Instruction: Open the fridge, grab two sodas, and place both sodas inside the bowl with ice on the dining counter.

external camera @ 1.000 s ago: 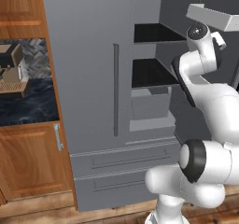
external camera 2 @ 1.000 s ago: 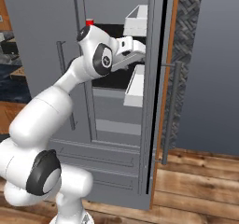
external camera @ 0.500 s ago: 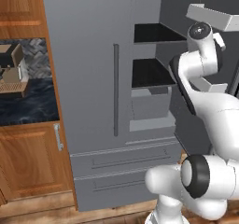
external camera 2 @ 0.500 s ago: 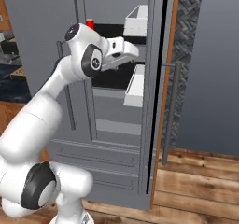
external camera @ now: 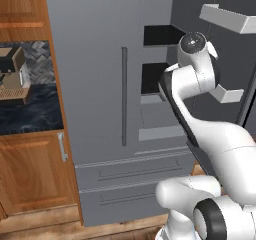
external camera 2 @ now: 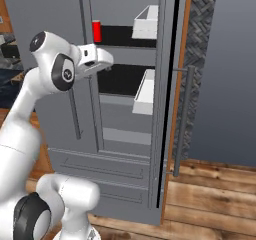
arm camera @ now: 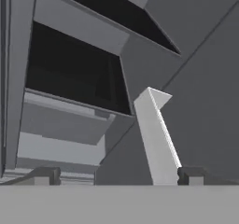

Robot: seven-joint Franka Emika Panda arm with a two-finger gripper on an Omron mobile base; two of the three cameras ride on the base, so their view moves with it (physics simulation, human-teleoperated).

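Note:
The grey fridge (external camera: pixel 95 59) has its left door shut and its right door (external camera 2: pixel 167 99) swung open, showing dark shelves (arm camera: pixel 70 73). One red soda (external camera 2: pixel 96 31) stands upright at the left of the upper shelf. My gripper (external camera 2: pixel 106 64) hangs in front of the shelves, just below and to the right of that can, without touching it. In the hand view my gripper (arm camera: pixel 117 176) is open and empty, aimed at the dark middle shelf and a white door bin (arm camera: pixel 156 139). The bowl and the dining counter are out of view.
Two white bins (external camera 2: pixel 147 21) (external camera 2: pixel 145 91) hang on the open door, with its bar handle (external camera 2: pixel 182 119) outside. Lower fridge drawers (external camera: pixel 130 184) are shut. To the left, wooden cabinets (external camera: pixel 30 174) carry a dark counter with a coffee machine (external camera: pixel 12 79).
The hand has drawn back out of the fridge opening, moving left in the right base view. The red can now shows fully. The jaws have stayed open.

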